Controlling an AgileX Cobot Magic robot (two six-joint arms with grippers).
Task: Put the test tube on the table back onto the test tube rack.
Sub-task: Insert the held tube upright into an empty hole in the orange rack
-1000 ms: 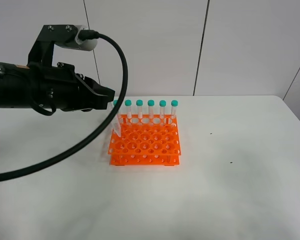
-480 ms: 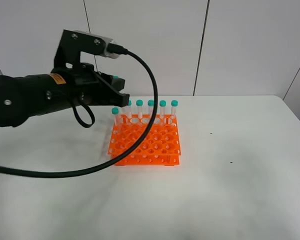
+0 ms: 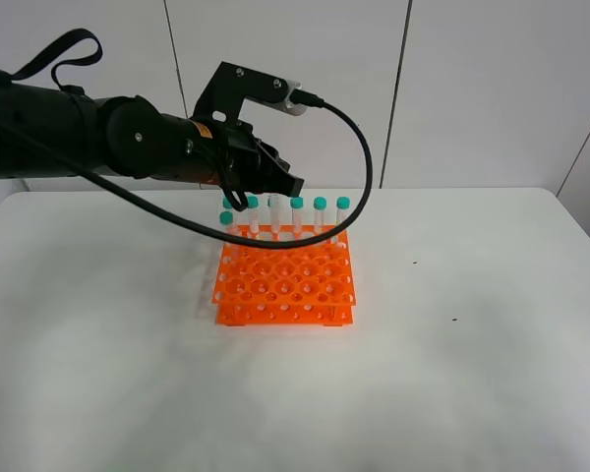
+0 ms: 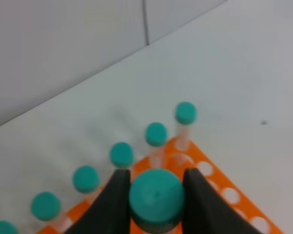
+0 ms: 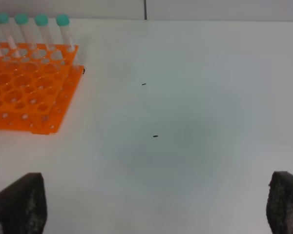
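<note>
Left hand (image 3: pixel 278 184) pinches the test tube (image 4: pixel 155 195) by its cap, over the far row of the test tube rack (image 3: pixel 285 283), near the far edge of the table (image 3: pixel 472 344). Neighbouring tubes (image 3: pixel 320 212) flank it closely. Right hand (image 5: pixel 151 202) is spread wide.

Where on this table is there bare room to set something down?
The table is bare right of the orange rack, apart from two dark specks, and in front of it. It is crowded along the rack's back row, where capped tubes stand and the left gripper grips one tube.
</note>
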